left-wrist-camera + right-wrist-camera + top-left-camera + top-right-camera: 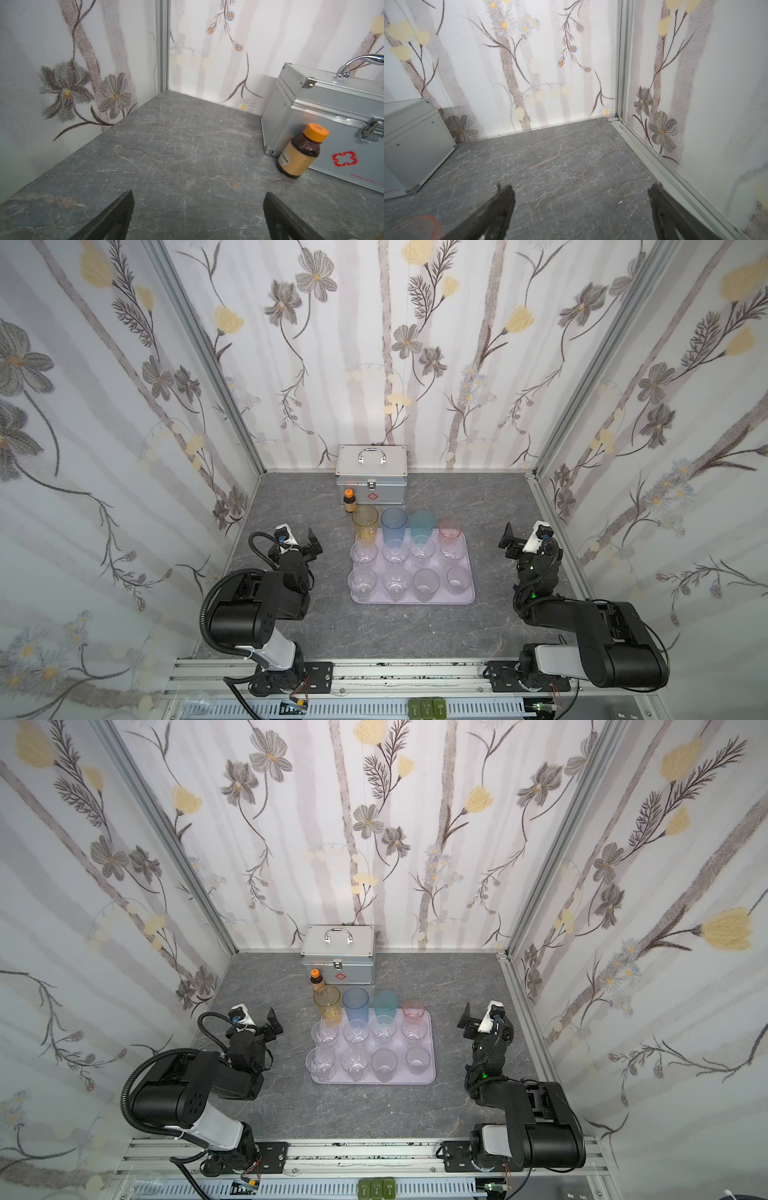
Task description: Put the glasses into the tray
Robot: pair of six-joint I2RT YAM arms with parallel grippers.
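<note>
The pale lilac tray (469, 562) (432, 1048) lies mid-table in both top views, filled with glasses. Along its far edge stand the amber (365, 526), blue (394, 524), teal (422, 523) and pink (450, 529) tumblers. In front of them are several short clear ones (395, 551) and two frosted ones (426, 585). My left gripper (314, 543) (198, 207) is open over bare table left of the tray. Right of the tray, my right gripper (509, 541) (581, 199) is open and empty, with the pink glass's rim (415, 226) beside it.
A silver metal case (371, 479) (324, 116) stands against the back wall behind the tray. A small brown bottle with an orange cap (348, 501) (301, 153) is in front of it. Flowered walls close three sides.
</note>
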